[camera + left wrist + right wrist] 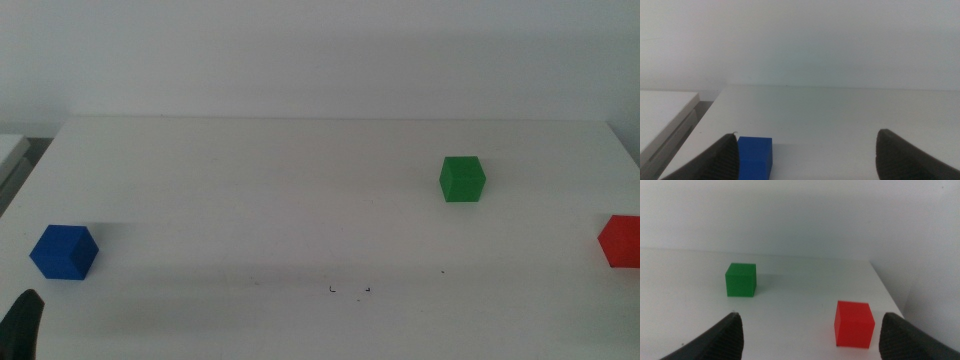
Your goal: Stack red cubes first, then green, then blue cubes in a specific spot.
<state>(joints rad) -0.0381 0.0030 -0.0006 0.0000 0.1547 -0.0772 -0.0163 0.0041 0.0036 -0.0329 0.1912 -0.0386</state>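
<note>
Nothing is stacked yet: all three cubes sit apart on the white table [300, 200], and the marked spot [350, 290], a patch bounded by tiny black corner marks, is bare.

The right gripper [810, 335] has its fingers [715, 340] spread wide and holds nothing. The red cube [854, 324] lies ahead of them, nearer the finger on the table-edge side, and close to that edge. The green cube [741, 280] sits farther ahead, toward the other finger. This arm seems parked facing both, probably because red goes down first and is closest to it.

The left gripper [805, 160] is also spread wide and empty. The blue cube [755, 157] sits just beside one finger [710, 162], partly hidden by it; whether they touch I cannot tell. In the middle view only a dark tip of this gripper [22, 325] shows at the bottom edge, with the blue cube [64, 251] just beyond it. Blue goes on last, so this arm looks to be waiting.

The red cube [621, 241] and green cube [462, 179] are both well apart from the spot, so the likely first step is to reach forward, centre the right fingers on red and carry it to the marks.
</note>
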